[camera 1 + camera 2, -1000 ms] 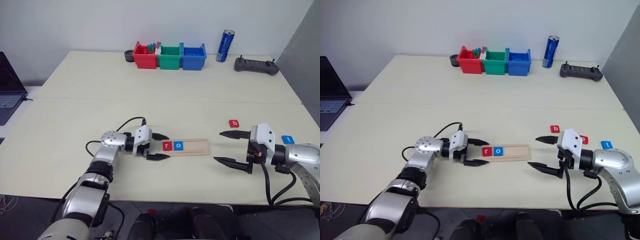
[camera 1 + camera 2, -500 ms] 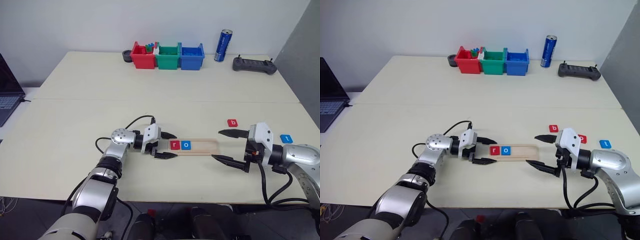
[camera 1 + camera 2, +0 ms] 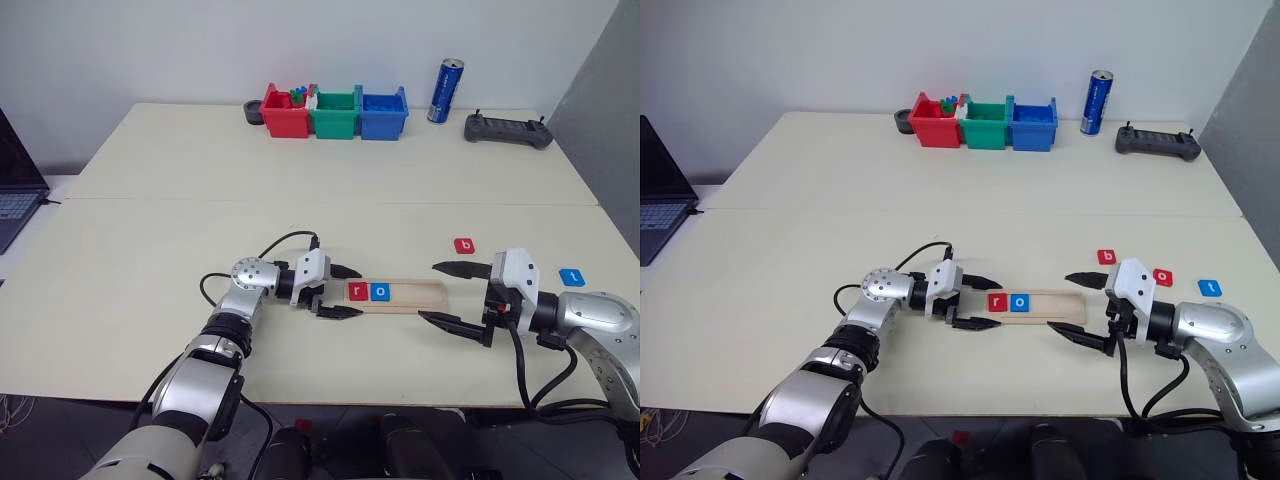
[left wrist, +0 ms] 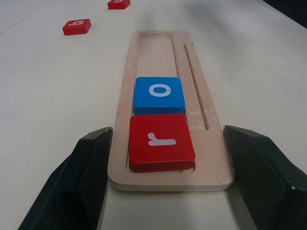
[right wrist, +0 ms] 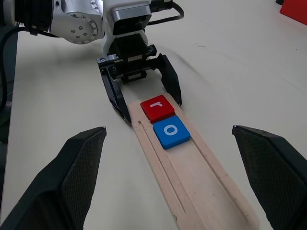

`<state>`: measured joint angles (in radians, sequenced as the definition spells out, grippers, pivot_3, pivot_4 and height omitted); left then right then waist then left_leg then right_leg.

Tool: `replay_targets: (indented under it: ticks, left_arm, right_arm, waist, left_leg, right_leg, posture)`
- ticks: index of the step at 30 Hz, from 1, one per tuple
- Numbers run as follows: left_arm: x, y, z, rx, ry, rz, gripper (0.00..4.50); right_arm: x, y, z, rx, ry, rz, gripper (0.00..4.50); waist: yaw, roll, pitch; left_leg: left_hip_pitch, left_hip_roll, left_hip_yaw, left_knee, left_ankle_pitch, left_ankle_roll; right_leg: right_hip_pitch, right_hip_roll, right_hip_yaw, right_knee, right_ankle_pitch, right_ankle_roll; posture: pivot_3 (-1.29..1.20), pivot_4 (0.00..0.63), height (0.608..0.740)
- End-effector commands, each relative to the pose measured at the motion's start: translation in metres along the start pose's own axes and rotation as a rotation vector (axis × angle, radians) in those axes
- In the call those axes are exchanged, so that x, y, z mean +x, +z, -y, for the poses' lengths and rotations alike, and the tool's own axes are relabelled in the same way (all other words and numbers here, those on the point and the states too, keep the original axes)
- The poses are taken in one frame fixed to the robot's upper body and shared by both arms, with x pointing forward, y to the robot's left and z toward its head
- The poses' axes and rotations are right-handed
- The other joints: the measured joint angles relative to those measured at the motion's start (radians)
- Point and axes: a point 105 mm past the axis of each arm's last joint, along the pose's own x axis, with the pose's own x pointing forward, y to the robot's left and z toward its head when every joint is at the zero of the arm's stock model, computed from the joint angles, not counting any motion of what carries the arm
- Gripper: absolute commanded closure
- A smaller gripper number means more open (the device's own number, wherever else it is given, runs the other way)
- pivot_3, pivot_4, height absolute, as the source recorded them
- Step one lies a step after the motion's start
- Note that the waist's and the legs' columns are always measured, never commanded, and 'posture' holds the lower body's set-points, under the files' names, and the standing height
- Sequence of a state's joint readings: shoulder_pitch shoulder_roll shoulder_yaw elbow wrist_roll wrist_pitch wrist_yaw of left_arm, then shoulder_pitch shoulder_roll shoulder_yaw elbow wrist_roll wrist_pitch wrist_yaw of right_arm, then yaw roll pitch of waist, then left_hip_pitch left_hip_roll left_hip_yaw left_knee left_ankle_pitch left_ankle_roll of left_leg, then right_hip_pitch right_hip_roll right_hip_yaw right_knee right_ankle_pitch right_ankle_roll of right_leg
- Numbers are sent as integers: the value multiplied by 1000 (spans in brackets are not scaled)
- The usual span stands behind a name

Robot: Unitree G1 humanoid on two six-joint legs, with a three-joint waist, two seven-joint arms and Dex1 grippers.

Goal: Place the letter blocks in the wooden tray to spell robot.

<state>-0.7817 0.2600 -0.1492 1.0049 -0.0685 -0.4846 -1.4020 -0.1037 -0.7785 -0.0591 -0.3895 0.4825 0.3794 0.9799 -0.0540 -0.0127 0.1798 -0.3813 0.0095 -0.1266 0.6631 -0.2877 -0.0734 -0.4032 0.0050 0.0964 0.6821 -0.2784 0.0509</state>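
Wooden tray (image 3: pixel 395 294) now further right on table (image 3: pixel 300 200) than a second ago, closer to right gripper (image 3: pixel 452 296). Left gripper (image 3: pixel 338 292) followed, fingers spread, straddling tray's left end, no clear pinch. Right gripper fingers spread wide at opposite end. Red r (image 3: pixel 358 292), blue o (image 3: pixel 381 292) seated. Loose b (image 3: pixel 464 245), t (image 3: pixel 571 277), red o (image 3: pixel 1163 275); latter hidden behind right gripper in left eye view.
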Motion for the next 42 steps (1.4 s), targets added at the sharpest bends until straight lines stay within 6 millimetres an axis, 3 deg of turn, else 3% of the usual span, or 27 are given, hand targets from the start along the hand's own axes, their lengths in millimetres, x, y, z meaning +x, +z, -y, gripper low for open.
replay_targets:
  ticks: [1, 8, 15, 19, 26, 35, 42]
  left_arm:
    - [0, 4, -2, 19, 10, 7, 64]
    - [-2, 7, 0, 10, 2, 22, 64]
    - [-26, 25, -2, 21, 51, 69, 64]
    - [-34, 36, 16, -9, 82, 100, 64]
    - [-27, 53, 41, -69, 115, 132, 64]
    - [-43, 51, 38, -91, 159, 102, 64]
    - [-39, 46, 42, -108, 175, 103, 64]
  right_arm:
    - [0, 9, 2, -46, -12, 21, 0]
    - [1, 9, 3, -42, -19, 23, 0]
    - [-2, 7, 1, -31, -37, 25, 0]
    - [-2, 3, -1, -14, -67, 31, 0]
    - [-2, -1, 8, 1, -153, 45, 0]
    - [-13, -12, 19, 24, -253, 27, 0]
    - [-14, -13, 20, 42, -326, 43, 0]
  waist:
    - [0, 0, 0]
    - [0, 0, 0]
    - [-3, 0, 0]
    - [-2, 0, 0]
    - [3, 0, 0]
    - [4, 0, 0]
    - [4, 1, 0]
  left_leg:
    - [0, 0, 0, 0, 0, 0]
    - [0, 0, 0, 0, 0, 0]
    - [0, 1, 0, 0, 0, 0]
    - [0, 1, -1, 0, 0, 0]
    - [0, 1, -1, 0, 0, 0]
    - [1, 1, 0, 0, 0, 0]
    - [1, 1, 0, 0, 0, 0]
  right_leg:
    - [0, 0, 0, 0, 0, 0]
    - [0, 0, 0, 0, 0, 0]
    - [0, 0, 0, 0, 0, 0]
    - [0, 0, 0, 0, 0, 0]
    - [0, 0, 0, 1, 0, 0]
    - [0, 0, 0, 1, 0, 0]
    - [0, 0, 0, 1, 0, 0]
  posture:
    - [0, 150, 740]
    - [0, 150, 740]
    - [0, 150, 740]
    - [0, 150, 740]
    - [0, 150, 740]
    - [0, 150, 740]
    - [0, 150, 740]
